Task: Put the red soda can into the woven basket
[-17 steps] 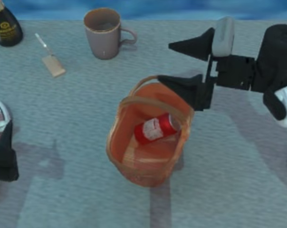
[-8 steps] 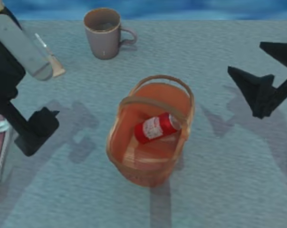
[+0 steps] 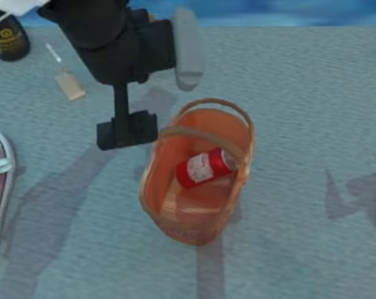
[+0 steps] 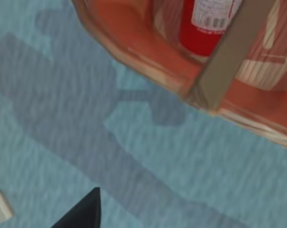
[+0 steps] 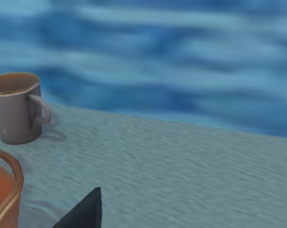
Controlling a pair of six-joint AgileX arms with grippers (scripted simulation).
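We cannot tell how the jaws of our left gripper (image 3: 127, 129) stand; it hovers just beside the woven basket (image 3: 152, 187), on its left, carrying nothing. Our right arm is out of the top view. The red soda can (image 3: 203, 168) lies on its side inside the basket, where it already lay in the earlier views. We count one can, one basket, one mug (image 5: 15, 107), one soy-sauce bottle (image 3: 7, 38).
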